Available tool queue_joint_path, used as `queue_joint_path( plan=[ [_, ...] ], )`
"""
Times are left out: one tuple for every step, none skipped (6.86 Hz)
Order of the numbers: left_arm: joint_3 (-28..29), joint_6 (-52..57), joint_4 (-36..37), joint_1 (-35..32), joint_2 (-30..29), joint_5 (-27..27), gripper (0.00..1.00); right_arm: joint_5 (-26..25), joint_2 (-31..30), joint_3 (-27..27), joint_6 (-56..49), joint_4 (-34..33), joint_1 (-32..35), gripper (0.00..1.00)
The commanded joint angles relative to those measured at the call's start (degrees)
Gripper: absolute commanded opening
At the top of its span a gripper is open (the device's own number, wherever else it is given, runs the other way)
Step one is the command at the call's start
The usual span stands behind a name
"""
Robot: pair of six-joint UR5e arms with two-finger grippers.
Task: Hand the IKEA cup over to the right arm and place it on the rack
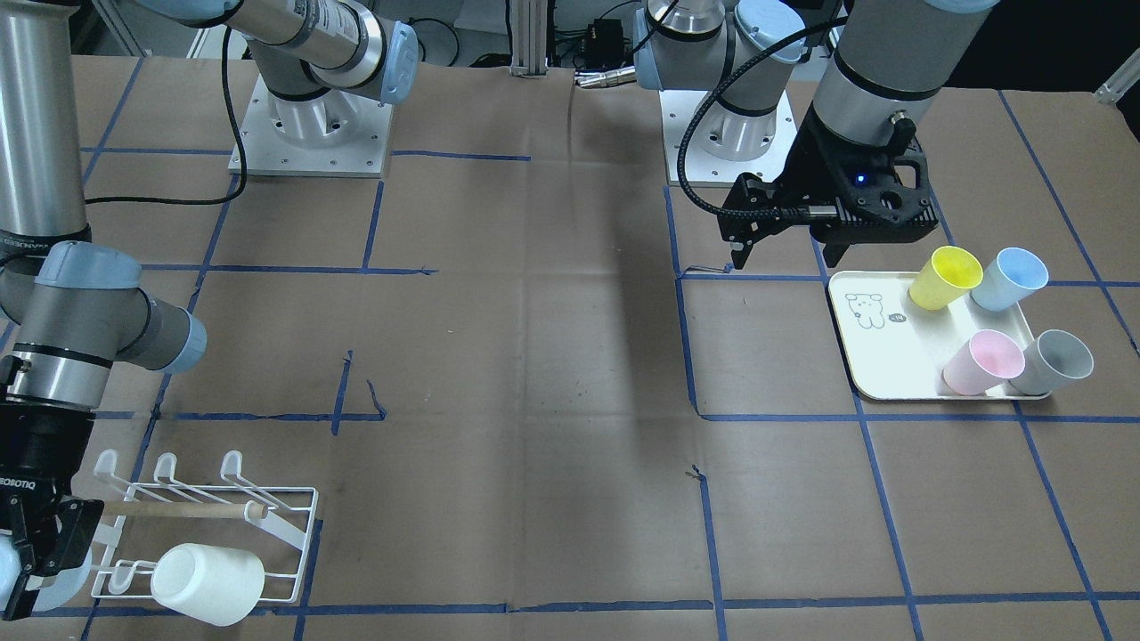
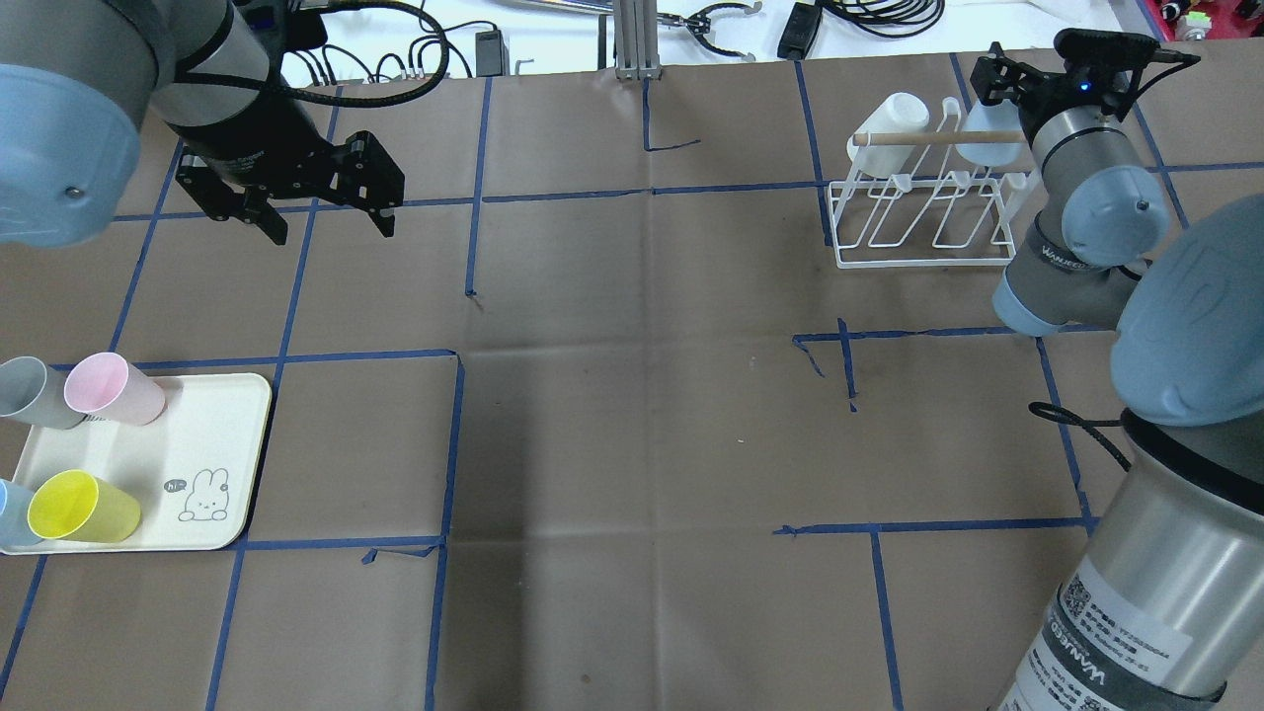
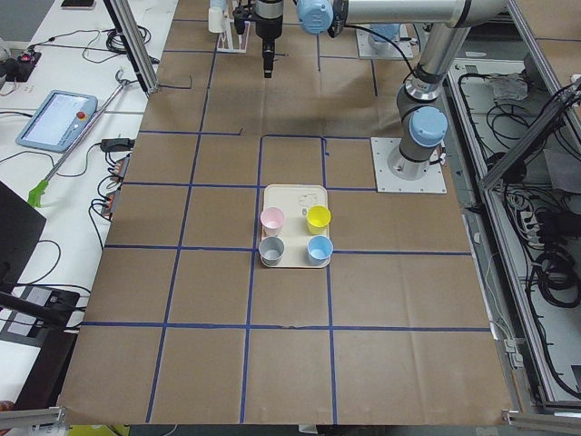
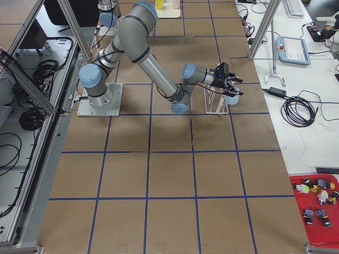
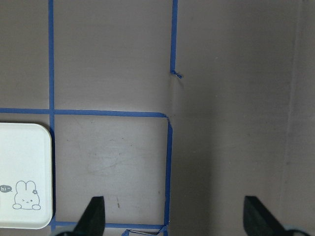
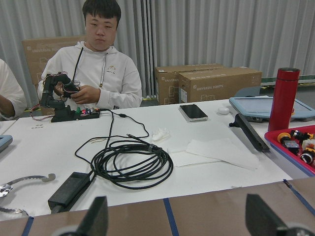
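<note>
The white wire rack (image 2: 889,247) with a wooden dowel handle stands at the table's far right; in the front view it is at the bottom left (image 1: 294,525). A white cup (image 2: 889,120) hangs on it, and a pale blue-white cup (image 2: 987,143) sits at its other end. My right gripper (image 2: 1002,81) is right at that pale cup, pointing away from me. Its wrist view shows the fingers (image 6: 98,216) spread wide with nothing between them. My left gripper (image 2: 331,232) is open and empty above bare table, beyond the tray.
A cream tray (image 2: 197,434) with a bunny drawing lies at the near left. It holds a yellow cup (image 1: 944,278), a blue cup (image 1: 1011,278), a pink cup (image 1: 984,362) and a grey cup (image 1: 1055,362). Operators sit at a bench beyond the table.
</note>
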Motion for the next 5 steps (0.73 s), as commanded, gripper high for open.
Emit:
queue_joint_path(
  plan=[
    [0.0,0.0,0.0,0.0,0.1,-0.1,1.00,-0.1,-0.2,0.0,-0.1,0.1,0.0,1.00],
    [0.0,0.0,0.0,0.0,0.1,-0.1,1.00,-0.1,-0.5,-0.1,-0.1,0.2,0.2,1.00],
    [0.0,0.0,0.0,0.0,0.1,-0.1,1.00,0.1,-1.6,-0.1,-0.1,1.3,0.3,1.00],
    [0.0,0.0,0.0,0.0,0.1,-0.1,1.00,0.6,-3.2,-0.2,-0.1,2.8,0.4,1.00],
    [0.0,0.0,0.0,0.0,0.1,-0.1,1.00,0.7,-5.5,-0.5,0.2,10.4,0.5,1.00]
  ],
)
